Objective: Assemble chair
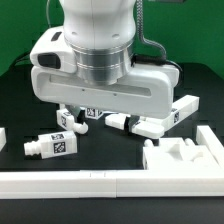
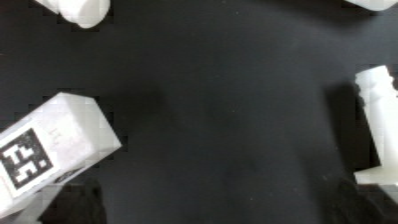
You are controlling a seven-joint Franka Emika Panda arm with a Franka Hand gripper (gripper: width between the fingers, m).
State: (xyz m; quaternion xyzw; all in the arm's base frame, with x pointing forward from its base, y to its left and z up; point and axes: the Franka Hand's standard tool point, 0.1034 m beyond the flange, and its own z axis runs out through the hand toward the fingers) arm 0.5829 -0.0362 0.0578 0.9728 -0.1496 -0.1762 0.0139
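The chair lies in loose white tagged parts on the black table. In the exterior view a pegged leg point(image 1: 50, 145) lies at the left front, a row of small parts point(image 1: 120, 122) lies under the arm, and a chunky shaped slab point(image 1: 180, 155) lies at the right front. My gripper point(image 1: 100, 112) hangs low over the row. In the wrist view the gripper point(image 2: 205, 205) is open and empty over bare black table. One tagged block point(image 2: 54, 145) lies by one finger and another white part point(image 2: 374, 120) lies by the other, both outside the jaws.
A long plain white rail point(image 1: 110, 182) runs along the front of the table. A tagged block point(image 1: 185, 110) lies at the exterior view's right. A small white piece point(image 1: 3, 135) shows at the left edge. Green wall behind.
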